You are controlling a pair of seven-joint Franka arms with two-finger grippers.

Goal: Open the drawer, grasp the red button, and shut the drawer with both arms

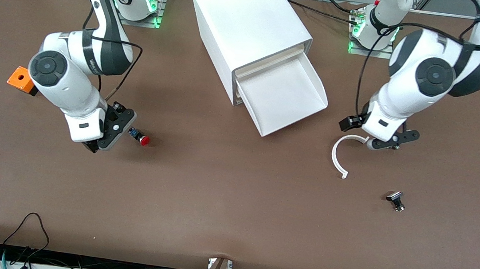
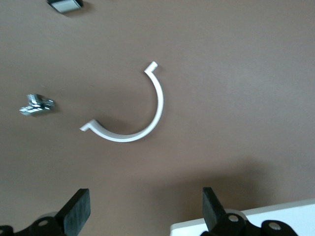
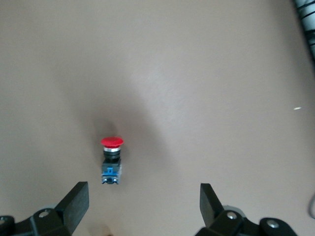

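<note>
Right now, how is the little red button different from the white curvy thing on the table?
The button is small and chunky, with a red cap and blue-and-black body; the white curved piece is a thin, plain white open arc, and bigger. The button lies by the right claw, toward the right arm's end; the curved piece lies by the left claw, toward the left arm's end. Both rest on the brown table, ungripped, with both claws open.

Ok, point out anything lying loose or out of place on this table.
A white C-shaped clip lies loose below the open left gripper, which is beside the pulled-out drawer. The button lies on its side by the open right gripper. A small black part lies apart.
</note>
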